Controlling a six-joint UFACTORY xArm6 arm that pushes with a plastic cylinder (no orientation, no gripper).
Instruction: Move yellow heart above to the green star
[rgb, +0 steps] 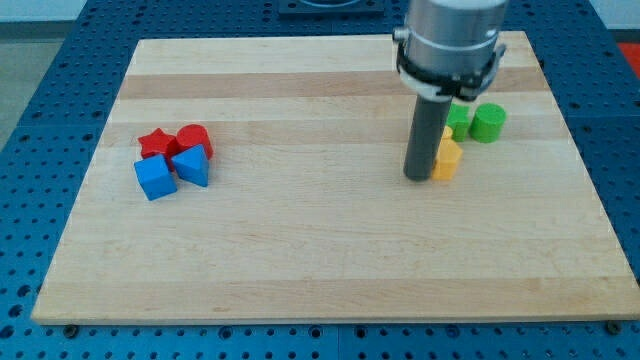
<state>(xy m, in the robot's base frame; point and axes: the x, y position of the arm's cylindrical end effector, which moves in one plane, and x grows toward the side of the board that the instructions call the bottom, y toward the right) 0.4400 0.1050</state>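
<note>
My tip (417, 178) rests on the counter (300, 250), touching the left side of the yellow block (448, 160). Just above and right of that sit the green star (458, 120) and green cylinder (489, 122). Far left huddle the red star (153, 143), red cylinder (194, 139), blue cube (155, 177) and blue triangle (192, 165).

wooden board (300, 250) | blue perforated table (60, 100) | even light

Yellow heart (449, 158) just below green star (457, 121), both part-hidden, view's right.
</note>
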